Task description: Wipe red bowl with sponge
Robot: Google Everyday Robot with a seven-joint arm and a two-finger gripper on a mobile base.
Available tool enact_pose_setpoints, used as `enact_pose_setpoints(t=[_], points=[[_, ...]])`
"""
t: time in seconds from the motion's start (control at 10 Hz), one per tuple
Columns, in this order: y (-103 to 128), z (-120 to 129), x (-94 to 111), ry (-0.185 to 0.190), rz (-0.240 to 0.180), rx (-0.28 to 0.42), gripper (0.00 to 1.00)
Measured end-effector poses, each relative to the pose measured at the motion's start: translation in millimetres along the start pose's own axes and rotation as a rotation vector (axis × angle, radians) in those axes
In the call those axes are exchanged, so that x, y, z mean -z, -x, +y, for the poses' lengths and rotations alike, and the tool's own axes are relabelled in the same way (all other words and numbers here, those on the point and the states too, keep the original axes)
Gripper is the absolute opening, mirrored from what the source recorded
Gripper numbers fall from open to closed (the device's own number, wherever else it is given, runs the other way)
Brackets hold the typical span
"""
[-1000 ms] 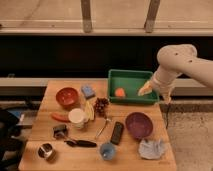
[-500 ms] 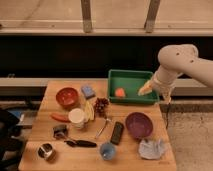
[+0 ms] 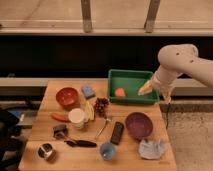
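Plainly the gripper [image 3: 145, 89], jaws apart and seemingly empty over the green bin [image 3: 130, 100], could grab the orange lump [image 3: 120, 92] at nine o'clock instead of the sponge [image 3: 88, 91] beyond.

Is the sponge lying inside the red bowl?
No: the sponge lies on the wooden table beside the red bowl, while the claw hangs over the green tray's right side.
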Motion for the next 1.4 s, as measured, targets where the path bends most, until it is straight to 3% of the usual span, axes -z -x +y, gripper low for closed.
enact_pose_setpoints(t=[0.3,0.5,0.7,0.8,1.1,1.4], points=[[15,44,-1,-0.028,-0.027,0.126,0.8],[17,102,-7,-0.05,-0.047,0.269,0.8],[14,143,-11,-0.066,-0.054,0.389,0.8],[10,174,-13,-0.067,-0.06,0.469,0.8],[1,240,-14,-0.034,-0.078,0.606,0.8],[2,237,-14,-0.038,-0.078,0.604,0.8]])
